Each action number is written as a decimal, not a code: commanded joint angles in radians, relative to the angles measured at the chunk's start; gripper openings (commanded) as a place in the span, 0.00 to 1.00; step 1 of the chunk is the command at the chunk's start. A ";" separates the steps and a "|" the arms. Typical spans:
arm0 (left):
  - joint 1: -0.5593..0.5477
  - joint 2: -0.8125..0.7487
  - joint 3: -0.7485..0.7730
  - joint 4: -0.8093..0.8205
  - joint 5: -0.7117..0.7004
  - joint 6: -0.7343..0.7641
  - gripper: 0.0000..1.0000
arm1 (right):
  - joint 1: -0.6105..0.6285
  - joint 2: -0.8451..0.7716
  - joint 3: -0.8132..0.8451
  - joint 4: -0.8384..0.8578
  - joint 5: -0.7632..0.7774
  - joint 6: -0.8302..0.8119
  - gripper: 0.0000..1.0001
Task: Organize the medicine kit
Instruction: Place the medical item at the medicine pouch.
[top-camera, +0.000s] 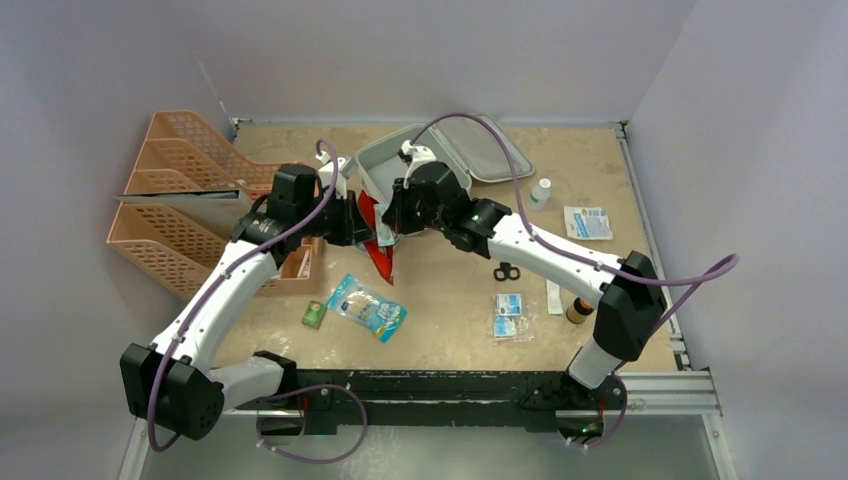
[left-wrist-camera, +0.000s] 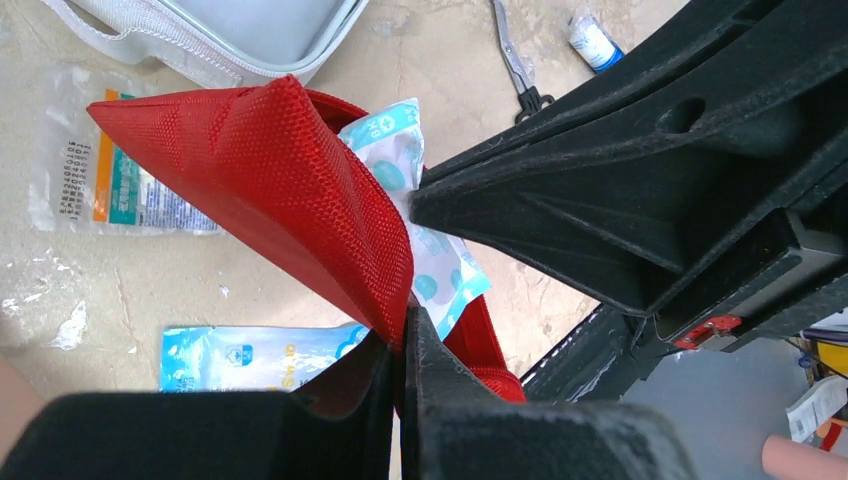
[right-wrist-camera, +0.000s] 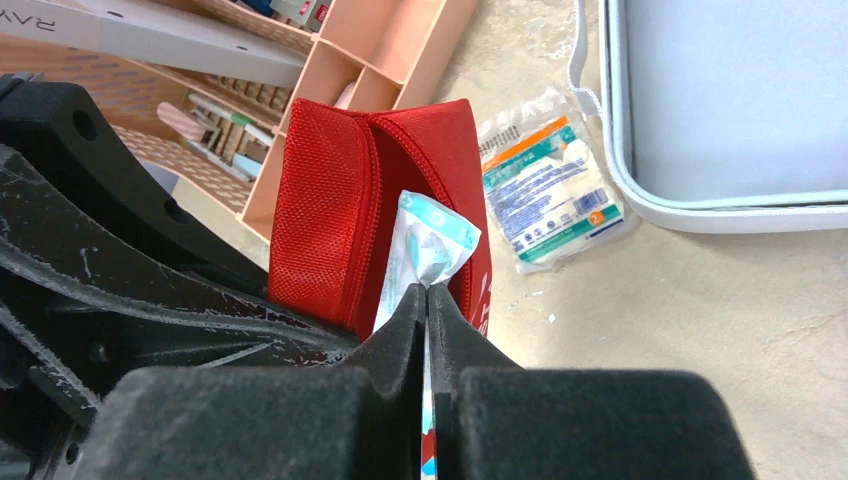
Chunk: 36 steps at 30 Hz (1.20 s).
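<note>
- Left gripper (left-wrist-camera: 403, 335): jaws clamped on the edge of the red pouch (left-wrist-camera: 290, 190).
- Right gripper (right-wrist-camera: 428, 300): jaws pinching the blue-white packet (right-wrist-camera: 428, 235) at the pouch mouth.
- Medicine kit (top-camera: 488, 150): lid open, upper centre of the top view.

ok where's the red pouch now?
Top view, mid-table: red pouch pinched by the left gripper, just in front of the open medicine kit.

Arms bent inward; left gripper (left-wrist-camera: 403, 322) clamps a red pouch (left-wrist-camera: 285, 190) between its jaws, right gripper (right-wrist-camera: 428, 296) a sachet (right-wrist-camera: 432, 235).
</note>
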 joint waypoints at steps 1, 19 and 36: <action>0.004 -0.023 0.002 0.058 0.037 0.009 0.00 | 0.020 -0.007 0.052 -0.010 0.072 -0.042 0.00; 0.004 -0.027 0.000 0.066 0.043 -0.001 0.00 | 0.098 0.023 0.057 0.028 0.281 -0.104 0.00; 0.005 -0.027 -0.007 0.078 0.035 -0.028 0.00 | 0.133 0.029 0.045 0.025 0.409 -0.078 0.14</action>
